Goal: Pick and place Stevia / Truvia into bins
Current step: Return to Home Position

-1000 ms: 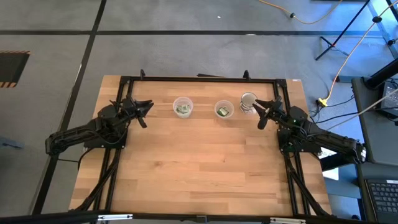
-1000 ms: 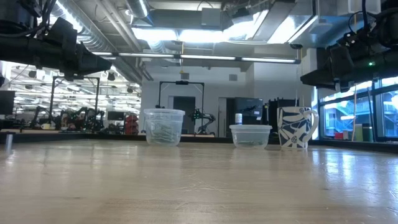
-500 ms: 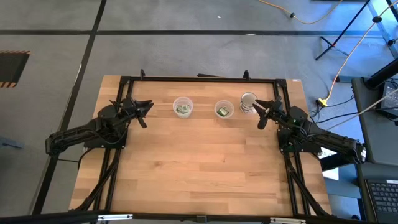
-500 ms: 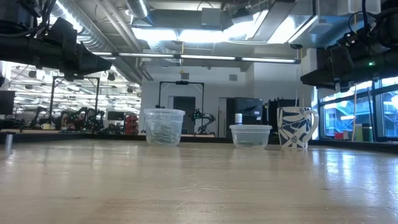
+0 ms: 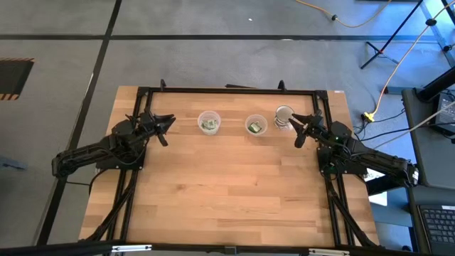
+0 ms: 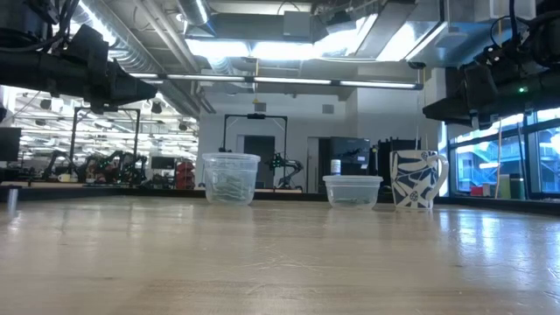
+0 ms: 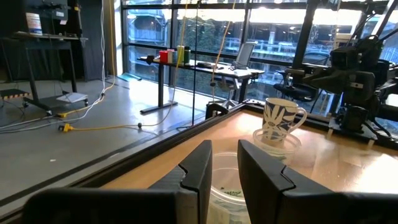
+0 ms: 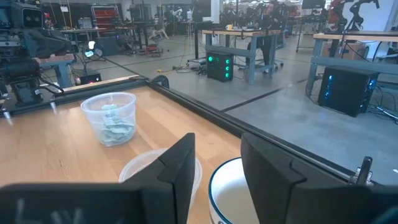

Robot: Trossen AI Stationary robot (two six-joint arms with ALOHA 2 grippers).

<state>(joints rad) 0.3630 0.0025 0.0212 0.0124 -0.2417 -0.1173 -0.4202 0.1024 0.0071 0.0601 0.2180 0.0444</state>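
Nothing has shifted since a second ago: the left gripper [image 5: 163, 129] and right gripper [image 5: 298, 132], both parted and empty, flank the row. The taller bin [image 5: 200, 121] lies nearer the left arm, the shorter bin [image 5: 247, 124] nearer the right, with sachets [image 5: 209, 126] inside both.

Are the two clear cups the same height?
No, the low view shows the cup beside the mug much shallower than the other cup.

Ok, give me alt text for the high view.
From above: a wooden table with two clear cups of sachets and a mug lined near its far edge. The left claw and right claw flank them, open and empty.
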